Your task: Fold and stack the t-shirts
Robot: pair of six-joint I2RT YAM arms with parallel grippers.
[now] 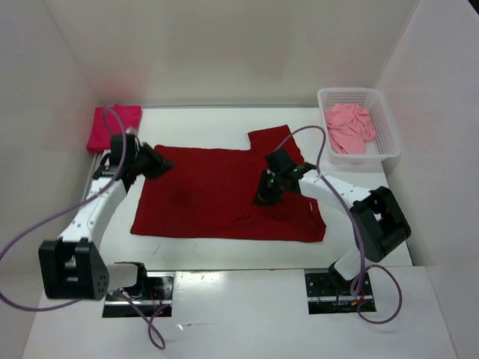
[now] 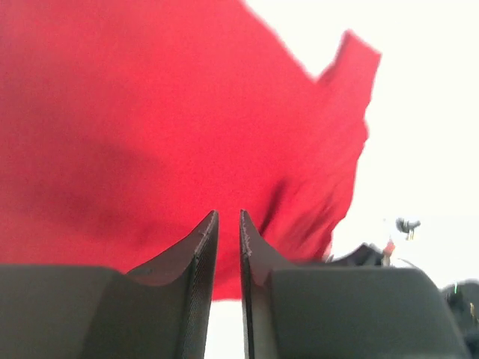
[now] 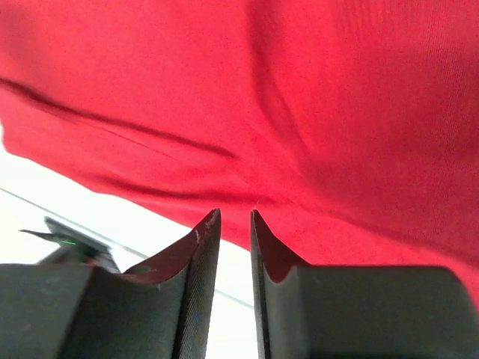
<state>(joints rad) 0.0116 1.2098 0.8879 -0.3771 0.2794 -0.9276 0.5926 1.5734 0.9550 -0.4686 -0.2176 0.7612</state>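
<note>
The dark red t-shirt (image 1: 217, 191) lies spread flat in the middle of the table, one sleeve (image 1: 273, 140) pointing to the back. My left gripper (image 1: 163, 165) hovers at its back left corner, jaws nearly together with nothing between them (image 2: 228, 213); the red cloth (image 2: 150, 112) lies beyond them. My right gripper (image 1: 262, 199) is over the shirt's right part, jaws also close together and empty (image 3: 234, 212), just above the cloth (image 3: 314, 97). The magenta-pink t-shirt (image 1: 112, 127) lies folded at the back left. The salmon-pink t-shirt (image 1: 349, 129) lies crumpled in the basket.
A white mesh basket (image 1: 388, 123) stands at the back right corner of the table. White walls enclose the table at the back and on both sides. Purple cables loop from both arms.
</note>
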